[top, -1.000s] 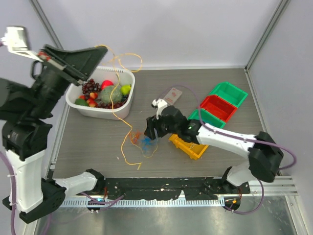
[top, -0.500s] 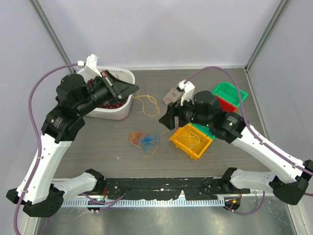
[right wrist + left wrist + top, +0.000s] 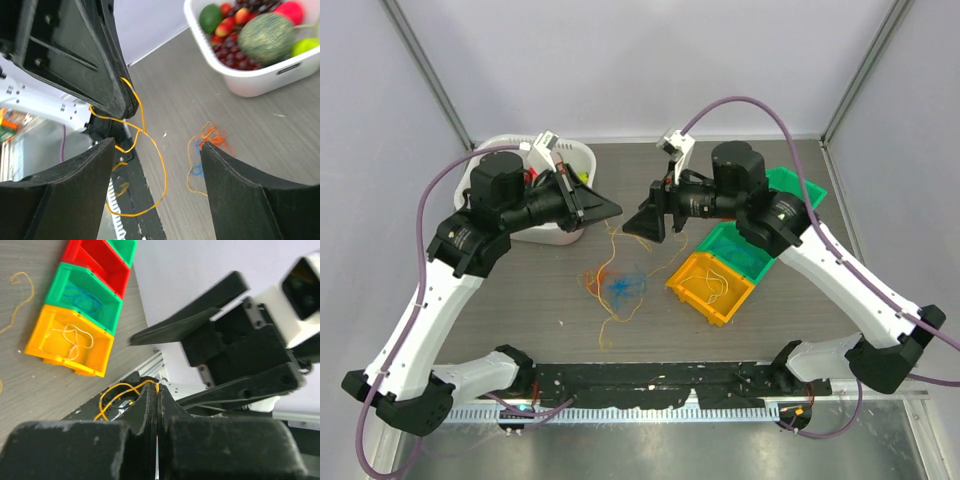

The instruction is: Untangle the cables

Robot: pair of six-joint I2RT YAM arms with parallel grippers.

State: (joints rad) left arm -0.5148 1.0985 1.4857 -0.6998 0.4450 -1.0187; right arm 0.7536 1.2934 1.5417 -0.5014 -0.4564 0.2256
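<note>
left hand [image 3: 157, 394] pinching orange cable [image 3: 120, 385], wrist close-up

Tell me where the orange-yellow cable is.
The orange-yellow cable hangs from the shut left gripper, facing the open right gripper, at the centre of the top view, dropping toward the tangle left of the yellow bin.

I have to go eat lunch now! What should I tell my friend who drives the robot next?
Left pincer: shut on the orange-yellow cable, held up above the table.
Right pincer: open, empty, facing the left one.
Done: a white cable lies in the yellow bin, and a blue cable in the green bin.
Left: the orange and blue tangle lies on the table; the held cable seems to trail down to it.
</note>
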